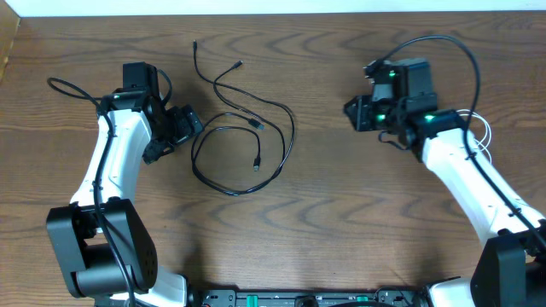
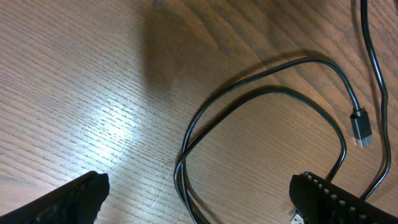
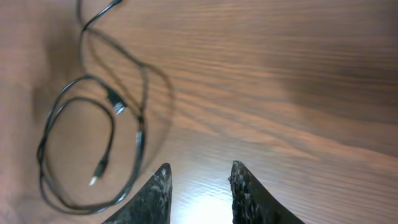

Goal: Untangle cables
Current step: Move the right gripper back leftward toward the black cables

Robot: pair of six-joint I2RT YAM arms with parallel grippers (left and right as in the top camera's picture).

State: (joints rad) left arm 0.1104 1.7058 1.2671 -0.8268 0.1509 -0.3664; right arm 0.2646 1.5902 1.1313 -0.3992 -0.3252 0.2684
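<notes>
Since the black cables (image 1: pixel 229 192) lie in one loose, overlapping coil on the left-centre of the desk (image 1: pixel 341 230), with a plug end (image 2: pixel 362 127) resting inside the loop and two tails running toward the far edge, I judge the untangling not yet done. My left gripper (image 2: pixel 199 186) hangs right at the coil's left side. Its fingers (image 2: pixel 68 199) are spread as wide as they go and hold nothing, seemingly placed to straddle the doubled strand passing between them. My right gripper (image 3: pixel 199 168) is well apart over bare wood, fingers (image 3: pixel 155 193) parted only a little, also empty, on the move, probably toward the cables. A thin white cable (image 1: pixel 485 135) shows beside the right forearm, away from the coil.
</notes>
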